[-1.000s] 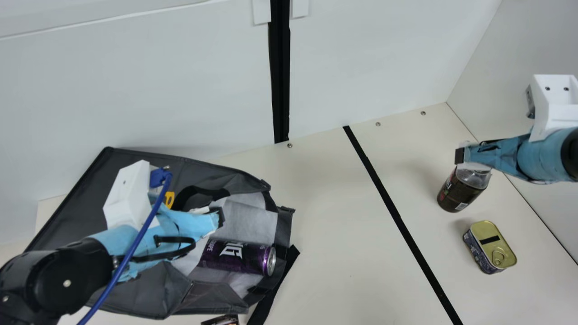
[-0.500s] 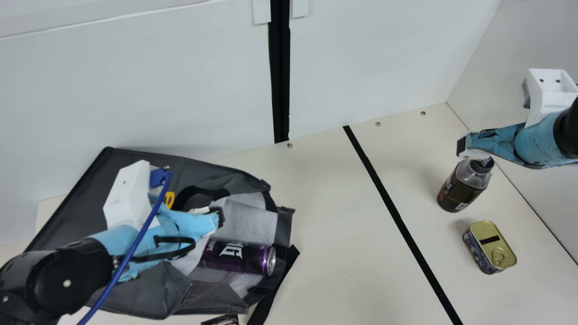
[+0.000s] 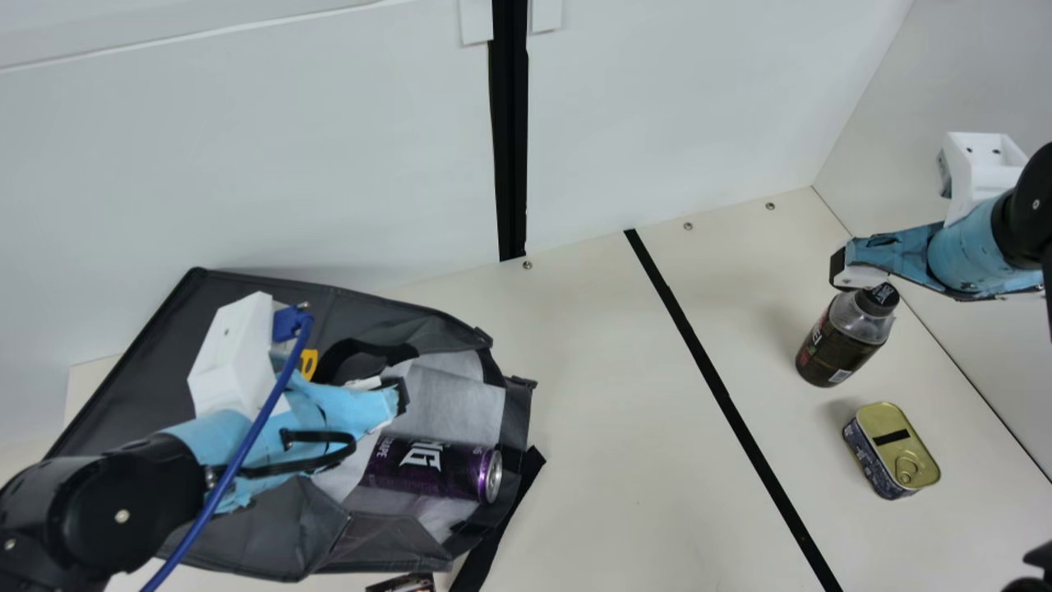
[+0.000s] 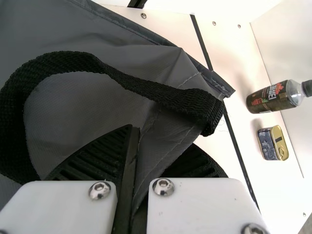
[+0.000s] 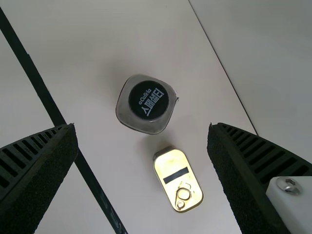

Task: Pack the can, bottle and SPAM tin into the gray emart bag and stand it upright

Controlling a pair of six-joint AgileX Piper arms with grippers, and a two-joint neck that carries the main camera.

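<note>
The gray bag [image 3: 246, 543] lies on its side at the left, its mouth facing right, with the purple can [image 3: 431, 469] lying inside the opening. My left gripper [image 3: 401, 396] is at the bag's upper edge; in the left wrist view that gripper [image 4: 134, 180] is shut on the gray fabric beside a black strap. The dark bottle [image 3: 838, 341] stands upright at the right, and the SPAM tin [image 3: 896, 452] rests nearer the front. Above and behind the bottle is my right gripper [image 3: 842, 267]. Seen from its wrist, this gripper [image 5: 142, 146] is open, with bottle [image 5: 147, 102] and tin [image 5: 178, 180] below.
A black tape line [image 3: 723, 395] crosses the table between bag and bottle. White walls [image 3: 329, 148] stand at the back and right. A small dark printed item [image 3: 403, 584] shows at the front edge, beside the bag's black strap [image 3: 493, 543].
My right gripper has moved slightly down and back, so that the bottle's cap is now uncovered, and its wrist has shifted left. The left arm, bag and can have stayed still.
</note>
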